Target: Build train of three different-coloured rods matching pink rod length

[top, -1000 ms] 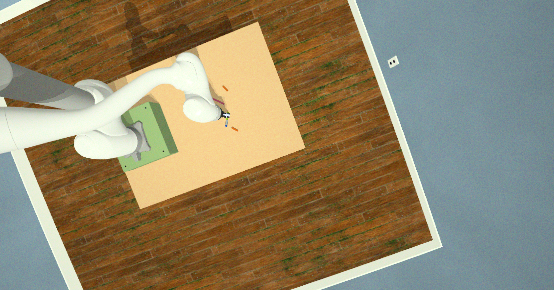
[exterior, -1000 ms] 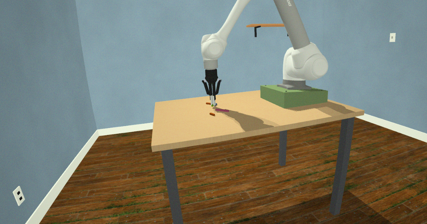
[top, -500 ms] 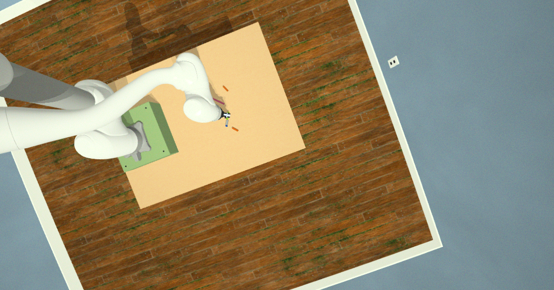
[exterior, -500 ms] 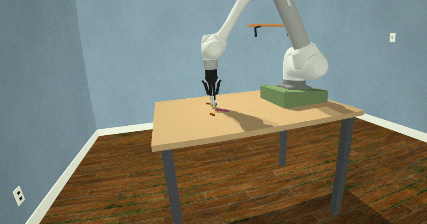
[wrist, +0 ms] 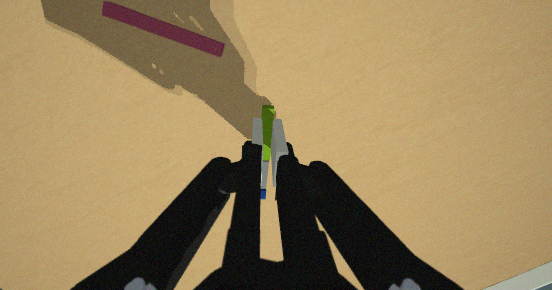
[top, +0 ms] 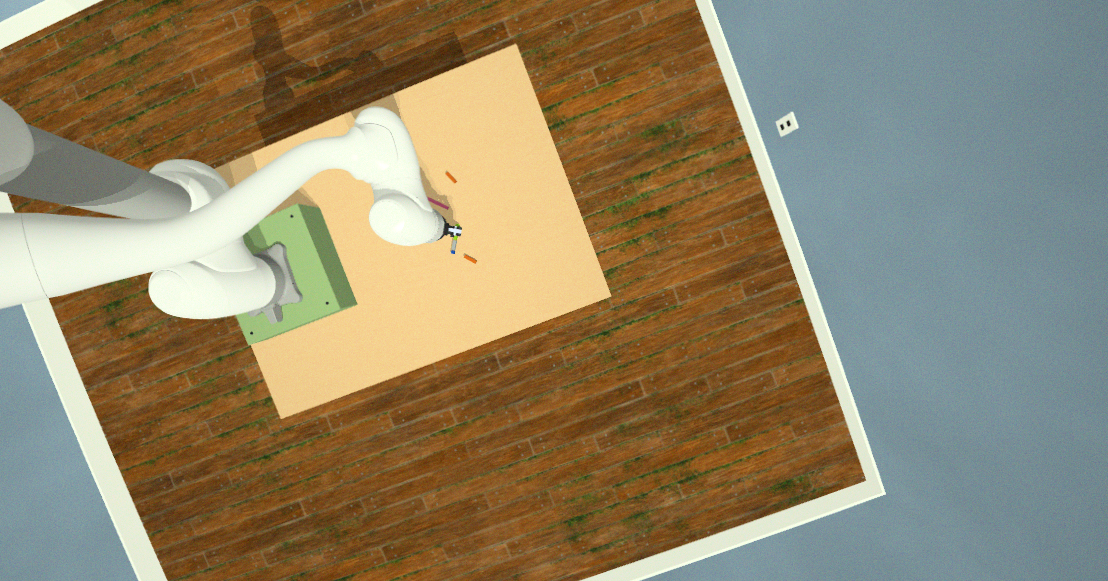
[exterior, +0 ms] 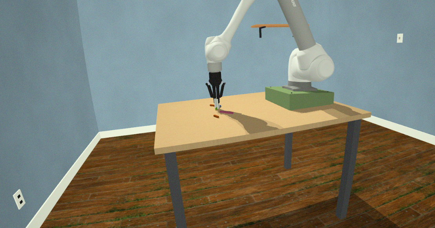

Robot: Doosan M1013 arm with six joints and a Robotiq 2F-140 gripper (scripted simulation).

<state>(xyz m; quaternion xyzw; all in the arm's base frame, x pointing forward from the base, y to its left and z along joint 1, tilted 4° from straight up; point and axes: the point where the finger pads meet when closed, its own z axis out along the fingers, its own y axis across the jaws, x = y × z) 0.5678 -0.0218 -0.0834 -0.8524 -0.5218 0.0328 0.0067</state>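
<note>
My gripper (wrist: 266, 132) is shut on the lime rod (wrist: 268, 128), down at the table top; I cannot tell whether the rod touches it. The gripper also shows in the top view (top: 455, 232) and the side view (exterior: 216, 102). A small blue rod (wrist: 262, 194) lies between the fingers behind the lime rod, roughly in line with it; it also shows in the top view (top: 453, 251). The long pink rod (wrist: 162, 28) lies flat in the arm's shadow, apart from the gripper, and shows in the side view (exterior: 226, 112) too.
Two orange rods lie on the table, one near the blue rod (top: 469, 258) and one farther off beyond the pink rod (top: 450, 177). The arm's green base block (top: 298, 267) stands on the table's other side.
</note>
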